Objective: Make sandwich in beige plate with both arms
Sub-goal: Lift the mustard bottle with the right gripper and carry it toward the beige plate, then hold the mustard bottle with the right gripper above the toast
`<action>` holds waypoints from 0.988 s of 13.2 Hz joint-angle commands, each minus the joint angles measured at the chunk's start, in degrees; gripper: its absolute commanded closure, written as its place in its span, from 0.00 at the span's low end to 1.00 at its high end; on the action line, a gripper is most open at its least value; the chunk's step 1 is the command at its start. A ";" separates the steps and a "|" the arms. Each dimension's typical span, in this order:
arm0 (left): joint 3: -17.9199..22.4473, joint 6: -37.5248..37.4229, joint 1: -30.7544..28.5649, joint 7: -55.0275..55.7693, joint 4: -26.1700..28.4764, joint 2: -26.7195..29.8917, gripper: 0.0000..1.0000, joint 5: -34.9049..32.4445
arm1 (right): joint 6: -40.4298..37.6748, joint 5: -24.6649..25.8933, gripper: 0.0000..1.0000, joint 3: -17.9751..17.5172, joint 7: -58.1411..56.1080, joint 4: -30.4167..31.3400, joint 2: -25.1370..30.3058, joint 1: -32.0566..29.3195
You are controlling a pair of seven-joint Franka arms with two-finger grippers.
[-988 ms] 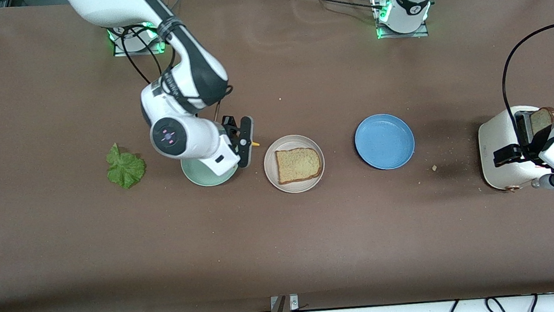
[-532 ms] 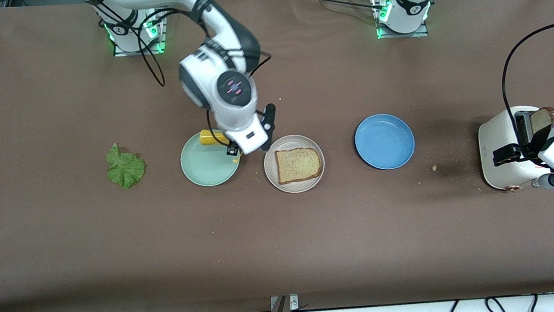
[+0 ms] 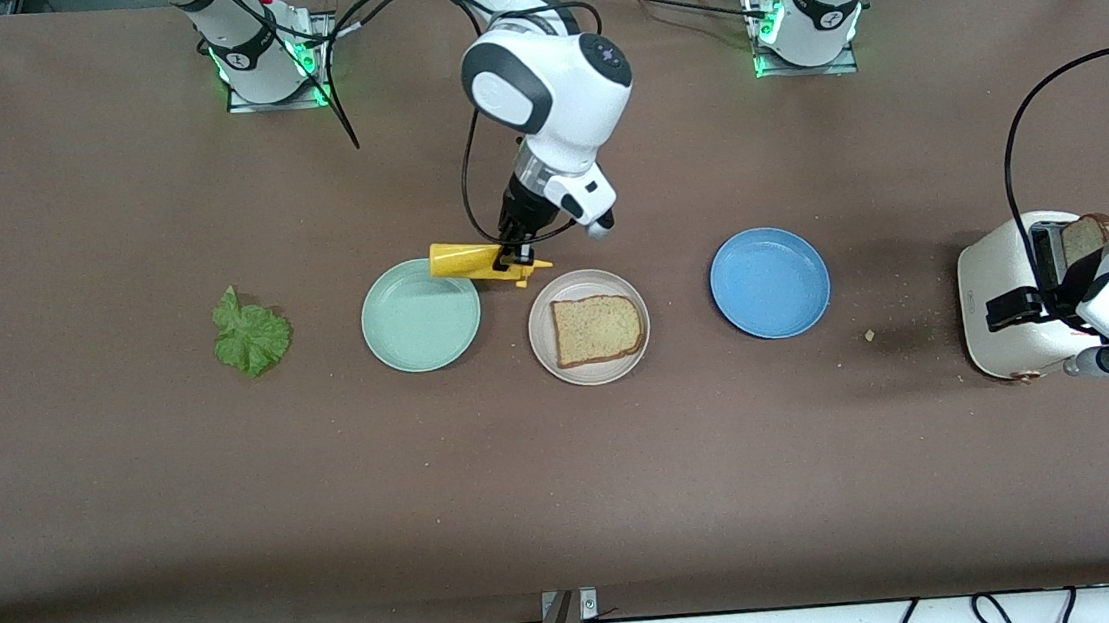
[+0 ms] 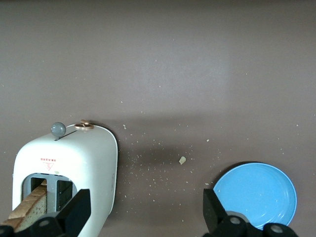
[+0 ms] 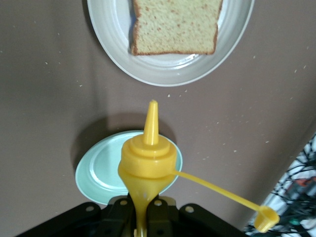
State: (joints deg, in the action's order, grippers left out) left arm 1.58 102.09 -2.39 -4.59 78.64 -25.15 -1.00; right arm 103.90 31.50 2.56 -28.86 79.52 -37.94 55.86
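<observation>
**Yellow bottle held up near the bread plate**

The counter (image 3: 130, 509) is flat, brown and a bit dusty with crumbs. Three round, smooth plates sit on it in a row: a mint green plate (image 3: 420, 315), the beige plate (image 3: 588, 327) and a blue plate (image 3: 770, 282). The beige plate is in the middle and has a raised rim. One square slice of bread (image 3: 597, 329) lies flat on it, brown and speckled with a darker crust (no lettuce on it yet). A second bread slice (image 3: 1088, 238) sticks up out of a slot in the white, rounded toaster (image 3: 1011, 312) at the left arm's end of the counter. One crinkly green lettuce leaf (image 3: 250, 334) lies alone on the counter at the right arm's end, well apart from the plates.

The right gripper (image 3: 516, 252) is squeezed tight on a yellow plastic squeeze bottle (image 3: 477, 260) with a pointy nozzle and a small cap hanging on a thin strap. The bottle is tipped on its side in the air, over the counter between the mint green plate and the beige plate. The bread lies just past the nozzle.

The left gripper (image 3: 1040, 299) waits over the toaster with its black fingers (image 4: 75, 213) spread wide, holding nothing.
</observation>
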 commanded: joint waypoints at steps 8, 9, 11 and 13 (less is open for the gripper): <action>-0.08 -0.49 0.37 0.46 0.72 0.46 0.00 -1.64 | -1.25 -12.04 1.00 1.39 -0.76 -1.73 1.72 -4.60; -0.08 -0.49 0.37 0.46 0.90 0.46 0.00 -1.64 | -1.25 -15.03 1.00 1.39 -1.55 -1.73 2.60 -6.27; -0.08 -0.49 0.37 0.46 0.90 0.46 0.00 -1.64 | -0.81 -22.06 1.00 1.48 -4.96 -1.73 3.92 -9.00; -0.08 -0.49 0.37 0.46 0.90 0.46 0.00 -1.64 | -0.54 -30.92 1.00 1.48 -10.14 -1.65 4.19 -13.47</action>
State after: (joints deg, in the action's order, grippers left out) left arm 1.54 102.09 -2.32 -4.59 79.24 -25.16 -1.00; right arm 103.91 7.22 4.71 -34.65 77.82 -34.78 45.93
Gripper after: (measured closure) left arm 0.000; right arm 0.916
